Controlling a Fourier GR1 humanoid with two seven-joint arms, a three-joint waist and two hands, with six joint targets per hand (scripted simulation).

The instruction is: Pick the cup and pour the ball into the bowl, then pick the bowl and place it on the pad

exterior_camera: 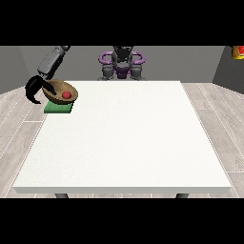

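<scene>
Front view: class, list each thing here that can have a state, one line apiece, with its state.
bowl: tilted, over the pad, red ball inside
ball: resting in the bowl
pad: flat on the table's corner, partly under the bowl
hand at the view's left: at the bowl's rim, fingers curled
table: level

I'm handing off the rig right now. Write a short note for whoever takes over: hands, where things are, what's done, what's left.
Hand at the view's left: at the bowl's rim, fingers curled round it.
Other hand: not in view.
Bowl: tilted, over the green pad at the table's far left corner; whether it rests on the pad is unclear.
Red ball: inside the bowl.
Cup: partly visible at the view's top right edge.
Done: ball is in the bowl, bowl brought to the pad.
Left: settle the bowl flat on the pad, release, withdraw.
</scene>
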